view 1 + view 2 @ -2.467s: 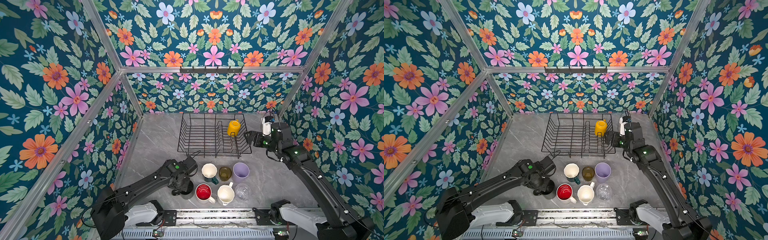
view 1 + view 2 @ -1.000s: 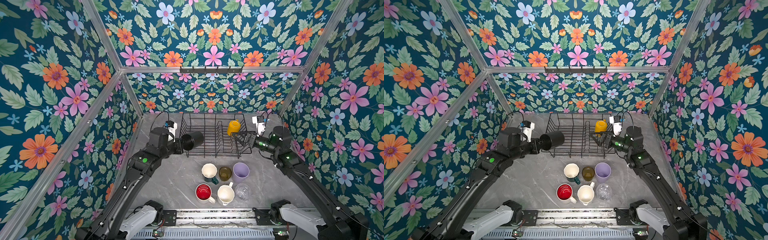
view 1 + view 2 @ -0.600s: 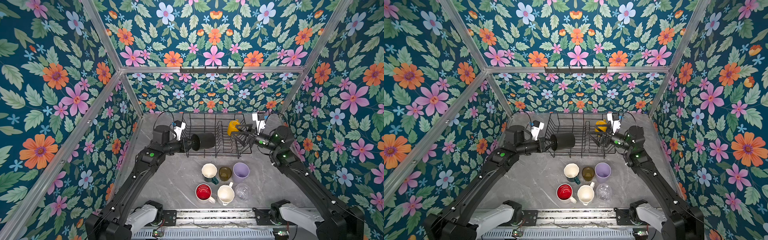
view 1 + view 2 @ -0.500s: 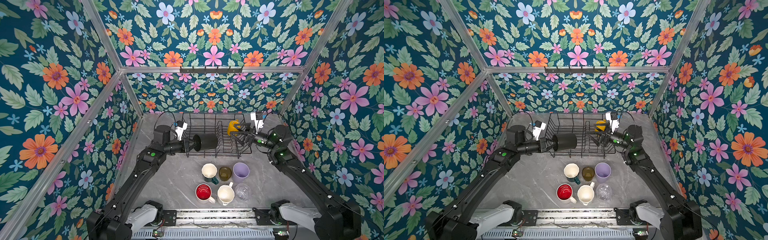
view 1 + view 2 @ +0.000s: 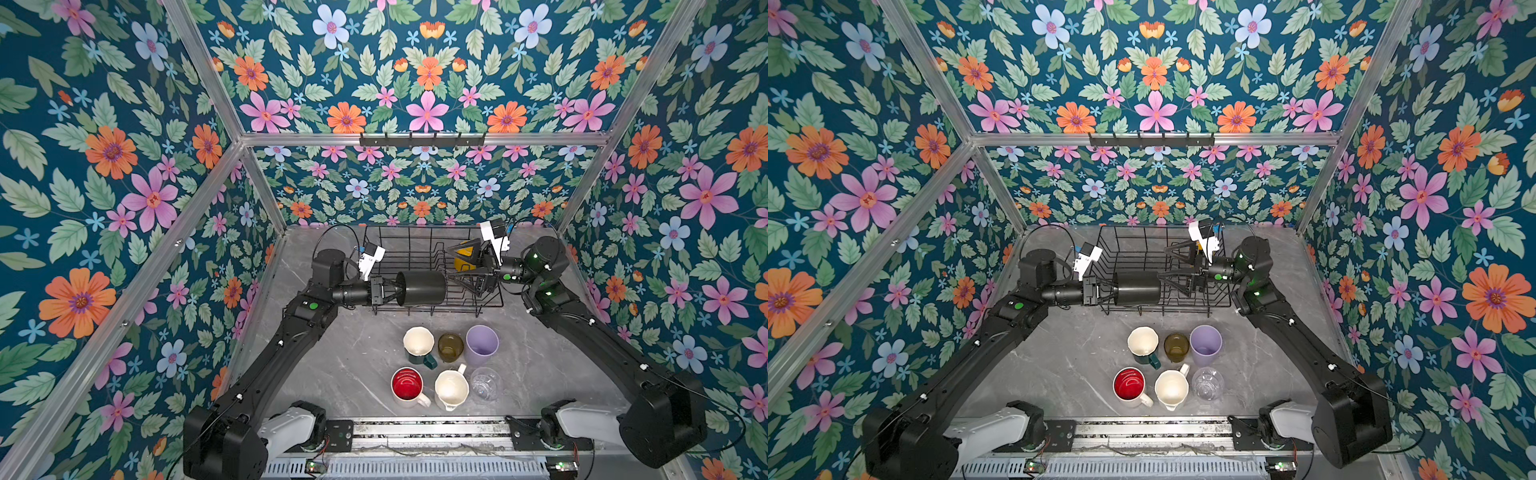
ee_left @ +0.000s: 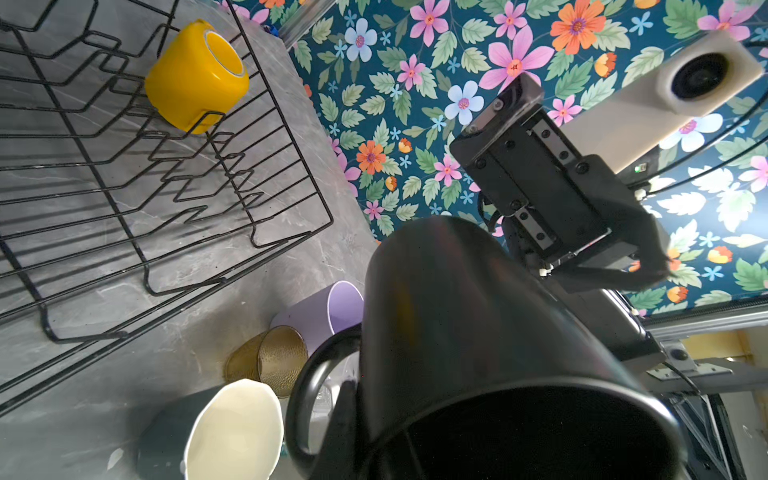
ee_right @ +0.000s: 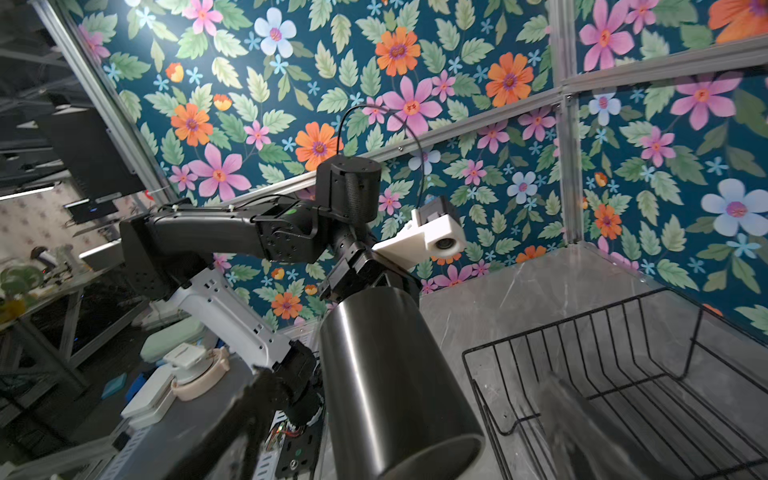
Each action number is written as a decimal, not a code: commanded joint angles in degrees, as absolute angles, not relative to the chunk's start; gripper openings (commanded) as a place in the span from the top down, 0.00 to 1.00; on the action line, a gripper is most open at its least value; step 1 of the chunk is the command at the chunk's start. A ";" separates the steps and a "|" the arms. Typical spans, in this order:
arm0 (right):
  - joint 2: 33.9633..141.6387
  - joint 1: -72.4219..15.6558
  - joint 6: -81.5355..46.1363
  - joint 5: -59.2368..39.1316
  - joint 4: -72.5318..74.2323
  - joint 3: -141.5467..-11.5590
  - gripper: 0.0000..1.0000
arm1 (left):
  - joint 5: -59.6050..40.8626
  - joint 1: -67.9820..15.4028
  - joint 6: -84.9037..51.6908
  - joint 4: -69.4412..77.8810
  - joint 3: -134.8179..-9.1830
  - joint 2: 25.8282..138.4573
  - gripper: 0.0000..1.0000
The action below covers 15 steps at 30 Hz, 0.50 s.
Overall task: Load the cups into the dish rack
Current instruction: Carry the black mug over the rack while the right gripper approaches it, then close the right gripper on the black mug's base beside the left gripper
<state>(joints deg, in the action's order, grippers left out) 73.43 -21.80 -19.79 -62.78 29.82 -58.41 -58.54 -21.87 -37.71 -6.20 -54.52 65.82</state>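
Left gripper (image 5: 394,287) is clamped on the rim of the black mug (image 5: 422,288), one finger apparently inside the mouth and one outside. The mug is held on its side in the air, mouth toward the left wrist and base toward the right arm. In the left wrist view its handle (image 6: 316,386) points down toward the cups on the counter (image 5: 332,353). In both top views the mug hangs over the front edge of the dish rack (image 5: 419,227), left of its middle.

Right gripper (image 5: 451,264) has its jaws spread wide and holds nothing. It is higher than the mug and aimed at its base. In the right wrist view the base sits between the two blurred fingers (image 7: 582,415). Contact can't be told, as the fingers are too smeared.

The yellow mug (image 6: 195,79) lies tilted on the wire dividers in the rack's far right corner, partly hidden behind the right gripper in the top views.

The other six cups stand upright on the counter in front of the rack, in two rows:
- Back row: white mug with dark green outside (image 5: 417,343), olive glass (image 5: 451,347), lilac tumbler (image 5: 482,345).
- Front row: red-inside white mug (image 5: 407,384), white mug (image 5: 451,388), clear glass (image 5: 484,384).
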 commanded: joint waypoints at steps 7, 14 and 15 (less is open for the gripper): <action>78.07 -24.33 -15.37 -64.91 29.23 -60.33 0.01 | -64.75 -21.75 -41.01 2.77 -52.97 65.44 1.00; 81.15 -26.37 -15.42 -67.37 31.04 -60.82 0.01 | -66.77 -21.78 -42.64 4.48 -52.16 65.13 1.00; 81.38 -26.66 -15.20 -67.34 31.00 -60.82 0.01 | -66.87 -21.80 -42.63 4.49 -52.05 65.04 1.00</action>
<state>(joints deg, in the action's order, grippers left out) 80.93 -25.96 -16.29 -65.84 28.84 -60.58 -63.86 -21.87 -41.80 -0.43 -51.90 65.63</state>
